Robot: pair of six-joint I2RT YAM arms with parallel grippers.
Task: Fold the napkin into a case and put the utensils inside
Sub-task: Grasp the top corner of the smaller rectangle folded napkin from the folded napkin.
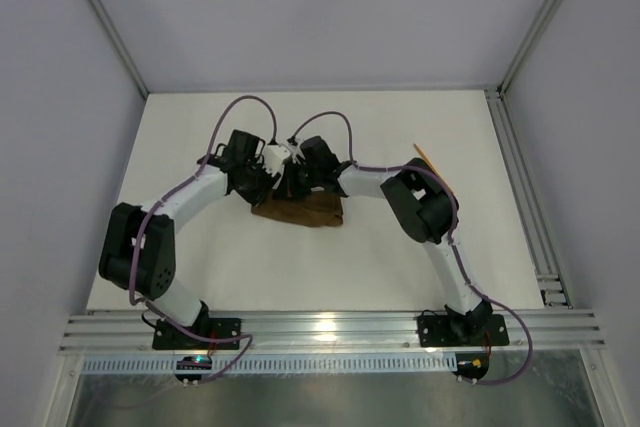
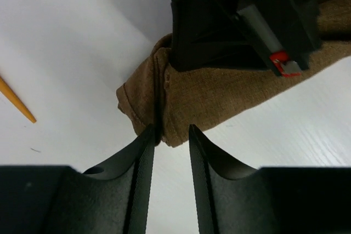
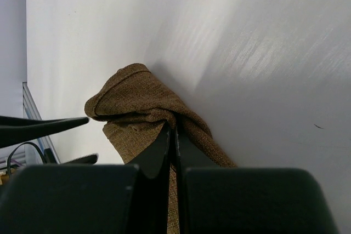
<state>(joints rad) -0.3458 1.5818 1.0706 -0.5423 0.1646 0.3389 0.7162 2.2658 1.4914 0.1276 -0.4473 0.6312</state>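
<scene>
Left gripper: ribbed black fingers stand a narrow gap apart with only bare table between them. The left tip touches the napkin's rounded corner fold, and nothing is held. The napkin lies mid-table between the two wrists as a thick, rumpled brown bundle of coarse matte weave, with soft layered edges and no crisp pouch shape yet. Right gripper: fingers pressed together, apparently pinching a gathered ridge of the cloth. Risk: if the left fingers close here they may catch one layer or none, and the soft fabric can slide on the smooth white top. A pull from the right pinch could drag the folds open. Utensils: a thin, stiff orange sliver, well apart from the cloth. The top view shows it partly hidden by the right arm, which could sweep it away.
</scene>
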